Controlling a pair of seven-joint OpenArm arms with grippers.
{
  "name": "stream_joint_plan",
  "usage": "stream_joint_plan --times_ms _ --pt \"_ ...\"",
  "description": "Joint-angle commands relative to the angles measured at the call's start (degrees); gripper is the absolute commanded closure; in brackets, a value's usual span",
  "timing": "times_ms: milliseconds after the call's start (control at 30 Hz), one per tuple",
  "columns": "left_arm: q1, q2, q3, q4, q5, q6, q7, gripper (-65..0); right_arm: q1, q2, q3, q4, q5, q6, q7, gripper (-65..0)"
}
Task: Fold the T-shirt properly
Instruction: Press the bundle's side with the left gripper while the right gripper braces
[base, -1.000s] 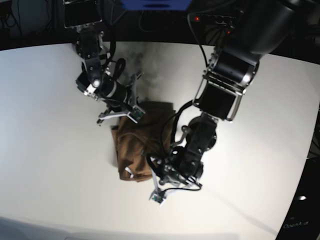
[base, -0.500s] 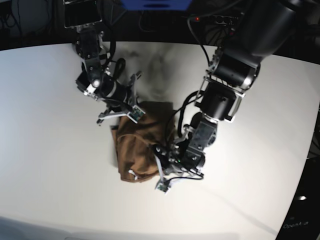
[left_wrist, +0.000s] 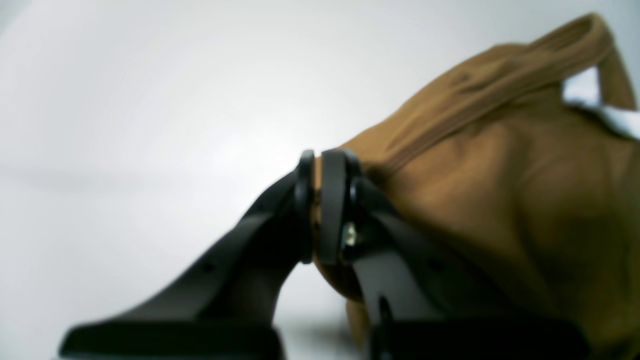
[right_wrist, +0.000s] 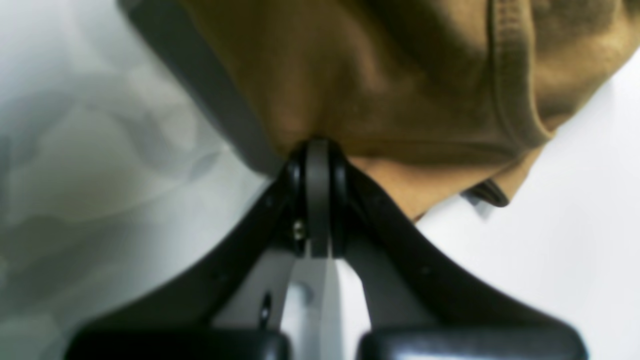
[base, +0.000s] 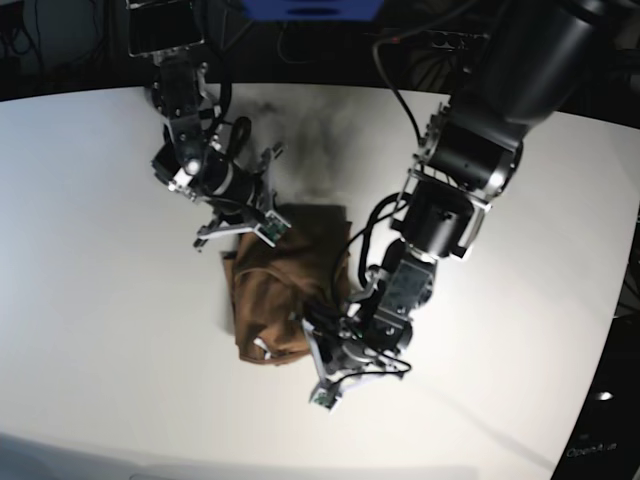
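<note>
**Two pinches on a bunched shirt**

I have the T-shirt (base: 285, 290) gathered in a heap at the middle of the white table (base: 110, 300), and both my grippers are clamped on it. My left gripper (left_wrist: 320, 210), low and centre in its wrist view, nips a thin edge just below the ribbed collar (left_wrist: 500, 85), I judge so I can carry that end over. My right gripper (right_wrist: 317, 165) bites a fold at the heap's upper edge in the base view, anchoring the opposite end (a hem seam runs just right of it). A white tag (left_wrist: 595, 100) shows at upper right; blur leaves no writing readable.
</note>
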Motion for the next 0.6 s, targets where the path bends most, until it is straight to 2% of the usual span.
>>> stream_joint_plan --times_ms 0,133,567 --pt "-3.18 0.21 -0.27 -1.09 -0.05 0.34 -1.87 -2.2 -0.17 0.3 -0.03 0.14 -1.08 0.6 -1.98 -0.3" --pt "-4.85 1.09 -0.36 -6.27 -0.31 0.34 -3.28 -2.2 -0.26 0.91 0.06 0.14 -1.08 0.6 -1.98 -0.3" --pt "-5.02 2.32 -0.27 -6.27 -0.23 0.34 -2.4 -2.2 -0.08 1.0 0.06 0.14 -1.08 0.6 -1.98 -0.3"
